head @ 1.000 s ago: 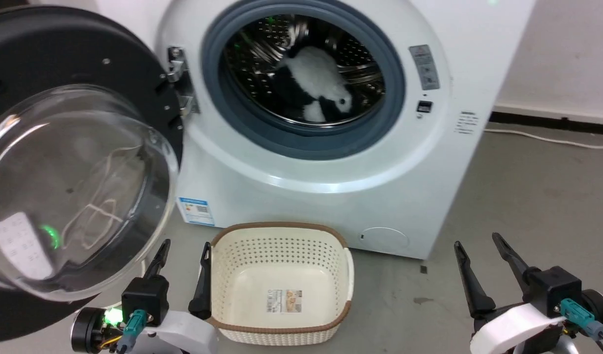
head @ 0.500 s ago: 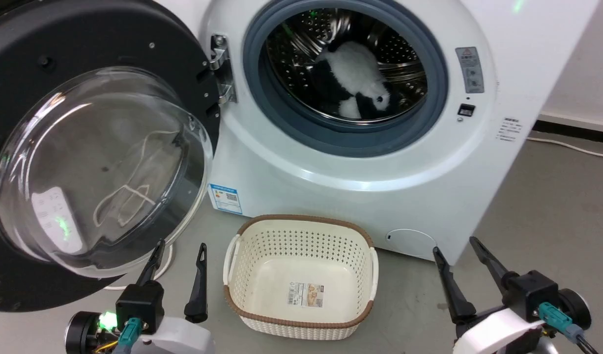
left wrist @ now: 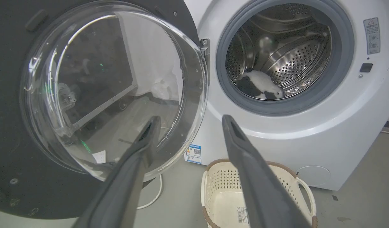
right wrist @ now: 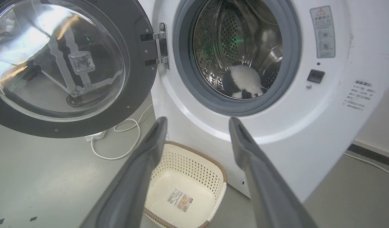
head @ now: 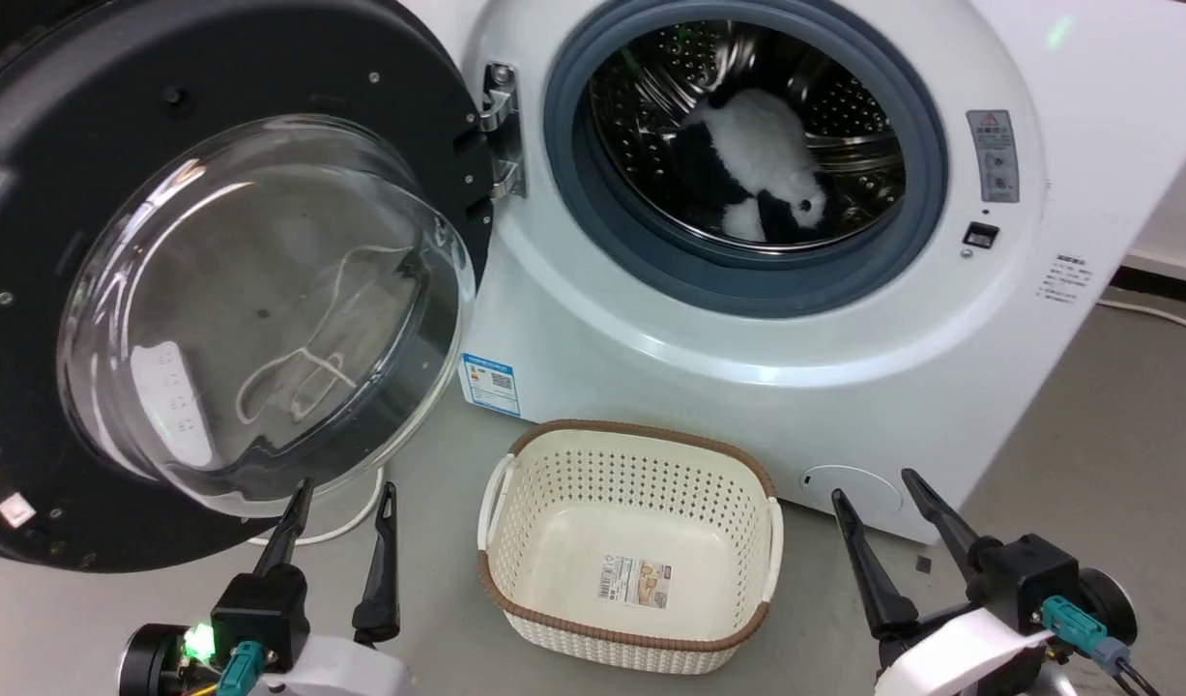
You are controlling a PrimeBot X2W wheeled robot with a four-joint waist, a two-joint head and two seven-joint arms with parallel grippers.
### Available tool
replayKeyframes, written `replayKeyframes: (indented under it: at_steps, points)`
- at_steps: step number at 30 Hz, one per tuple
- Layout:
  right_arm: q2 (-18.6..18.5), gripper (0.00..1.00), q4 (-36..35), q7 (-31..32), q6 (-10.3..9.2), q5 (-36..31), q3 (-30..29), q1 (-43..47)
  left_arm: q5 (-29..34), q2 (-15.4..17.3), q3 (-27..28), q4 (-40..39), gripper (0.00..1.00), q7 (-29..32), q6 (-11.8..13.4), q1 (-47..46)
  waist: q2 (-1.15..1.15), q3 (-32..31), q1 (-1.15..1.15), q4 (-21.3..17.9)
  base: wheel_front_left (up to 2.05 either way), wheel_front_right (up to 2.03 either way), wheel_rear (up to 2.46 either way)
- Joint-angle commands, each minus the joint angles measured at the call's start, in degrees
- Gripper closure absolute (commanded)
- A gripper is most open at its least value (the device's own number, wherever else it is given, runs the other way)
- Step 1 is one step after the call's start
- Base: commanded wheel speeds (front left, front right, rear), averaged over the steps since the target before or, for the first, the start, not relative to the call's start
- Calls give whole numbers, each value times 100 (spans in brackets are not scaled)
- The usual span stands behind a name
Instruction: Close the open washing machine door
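One washing machine door [head: 254, 300], left edge cropped, plush [head: 762, 159] in drum [head: 849, 92] indistinct

Setting: laundry corner of a bare utility or test room. Evidence: 1 white front-loading washer [head: 844, 387] standing directly on a plain grey floor [head: 1085, 435]; 1 cream perforated basket [head: 631, 474] on the floor before it; white wall [right wrist: 381, 120] with dark skirting [right wrist: 372, 152]; 1 loose white cable [right wrist: 116, 157] trailing across the floor.
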Motion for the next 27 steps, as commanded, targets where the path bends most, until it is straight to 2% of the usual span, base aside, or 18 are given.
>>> replayKeyframes:
  at_steps: [1,15,16,17,18,26,27]
  points:
    - [0,0,37,-63,2,36,16,-48,-26,22,12,-18,0,-66,-27,85,0,-12,0,43,0,0,0]
    - [-1,0,90,-230,3,139,5,90,-89,29,88,-133,0,-233,-114,205,0,-44,0,355,0,0,0]
    - [-1,0,96,-242,3,145,10,93,-107,28,90,-133,18,-245,-135,206,0,-38,0,379,0,0,0]
    - [-1,0,103,-254,3,151,13,96,-135,24,93,-129,89,-257,-158,206,0,-32,0,402,0,0,0]
    - [-1,0,109,-266,3,156,14,98,-169,18,96,-124,100,-269,-182,206,0,-27,0,426,0,0,0]
    - [-1,0,127,-350,3,163,-42,167,-598,-64,414,-332,100,-353,-254,97,0,21,0,583,0,0,0]
    - [-1,0,128,-374,3,155,-52,197,-774,-78,582,-424,100,-377,-294,16,0,38,0,625,0,0,0]
